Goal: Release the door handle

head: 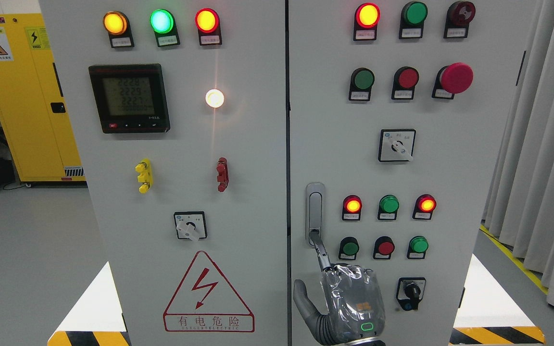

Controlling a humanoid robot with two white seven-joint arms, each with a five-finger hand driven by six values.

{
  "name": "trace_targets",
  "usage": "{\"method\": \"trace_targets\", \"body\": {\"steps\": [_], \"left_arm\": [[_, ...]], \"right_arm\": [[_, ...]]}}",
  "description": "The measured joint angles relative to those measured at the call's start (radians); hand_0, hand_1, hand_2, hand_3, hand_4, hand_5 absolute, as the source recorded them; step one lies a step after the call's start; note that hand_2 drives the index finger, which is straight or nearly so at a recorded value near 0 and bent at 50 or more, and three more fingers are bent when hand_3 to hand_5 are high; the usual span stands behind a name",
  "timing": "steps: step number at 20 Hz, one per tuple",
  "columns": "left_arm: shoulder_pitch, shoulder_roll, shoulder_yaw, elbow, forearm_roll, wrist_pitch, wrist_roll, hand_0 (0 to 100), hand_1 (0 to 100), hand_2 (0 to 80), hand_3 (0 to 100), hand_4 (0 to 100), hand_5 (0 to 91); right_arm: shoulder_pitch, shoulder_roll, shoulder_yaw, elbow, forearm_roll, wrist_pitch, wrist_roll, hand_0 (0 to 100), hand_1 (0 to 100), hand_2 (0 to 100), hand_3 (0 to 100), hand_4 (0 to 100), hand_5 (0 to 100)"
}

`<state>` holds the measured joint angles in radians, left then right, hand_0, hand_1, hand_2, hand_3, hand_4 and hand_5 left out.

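Silver door handle [314, 211], upright in recess, right door's left edge.

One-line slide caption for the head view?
A hand reaches one fingertip to the door handle on the right cabinet door.

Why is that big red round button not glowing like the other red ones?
The red button is off: it looks dull, with no bright centre. Why it's unlit, the picture cannot tell.

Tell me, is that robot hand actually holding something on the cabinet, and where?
The right hand grasps nothing: one finger reaches to the lower end of the door handle, touching or hooking it.
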<state>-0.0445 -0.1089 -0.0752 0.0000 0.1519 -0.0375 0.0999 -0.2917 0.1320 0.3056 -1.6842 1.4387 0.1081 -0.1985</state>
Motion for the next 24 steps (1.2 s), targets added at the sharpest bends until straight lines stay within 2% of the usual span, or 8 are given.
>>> {"method": "trace_targets", "body": {"steps": [24], "left_arm": [[0.000, 0.000, 0.000, 0.000, 0.000, 0.000, 0.000, 12, 56, 0.0, 0, 0, 0.0]], "right_arm": [[-0.016, 0.000, -0.005, 0.013, 0.000, 0.014, 0.003, 59, 35, 0, 100, 100, 100]]}}
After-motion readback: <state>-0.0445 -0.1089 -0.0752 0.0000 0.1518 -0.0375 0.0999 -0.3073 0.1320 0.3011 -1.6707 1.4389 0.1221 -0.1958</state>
